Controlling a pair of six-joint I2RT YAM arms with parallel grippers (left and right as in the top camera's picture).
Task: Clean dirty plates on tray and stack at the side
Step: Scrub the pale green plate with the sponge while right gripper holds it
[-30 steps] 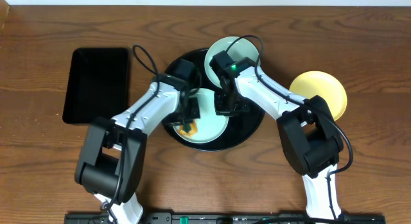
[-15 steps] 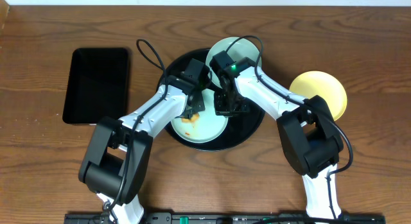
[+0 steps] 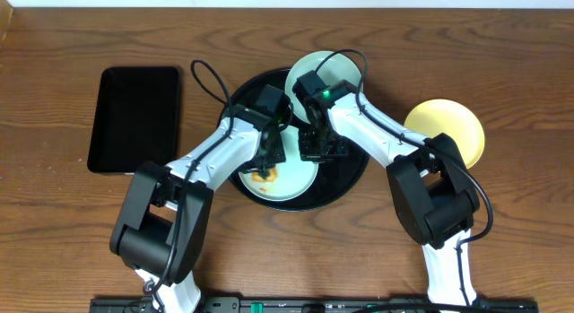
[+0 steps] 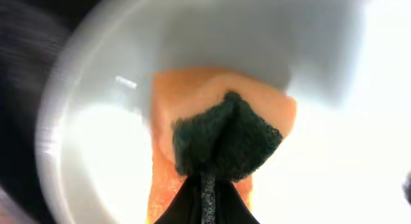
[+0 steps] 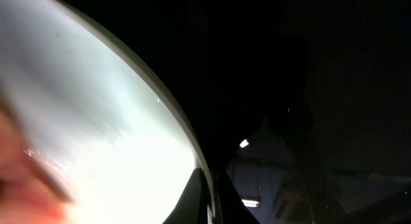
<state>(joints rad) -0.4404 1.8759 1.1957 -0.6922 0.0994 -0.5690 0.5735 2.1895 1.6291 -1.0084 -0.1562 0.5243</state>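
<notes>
A pale mint dirty plate [image 3: 291, 177] lies in the round black tray [image 3: 350, 169], with an orange sauce smear [image 3: 262, 176] on its left part. My left gripper [image 3: 272, 157] is shut on an orange and dark green sponge and presses it on that plate [image 4: 90, 160]. My right gripper [image 3: 314, 152] is shut on the same plate's right rim [image 5: 209, 182]; the plate [image 5: 96, 121] and tray [image 5: 308, 89] fill the right wrist view. A second mint plate [image 3: 336, 71] rests at the tray's far edge. A pale yellow plate [image 3: 448, 129] lies on the table to the right.
A rectangular black tray [image 3: 134, 118] lies on the wooden table at the left. Both arms cross over the round tray, and their cables loop above it.
My left gripper has swept the sponge over the plate, up and to the right, then back down a little. The sauce smear has stayed in place. The right arm has stayed still.
</notes>
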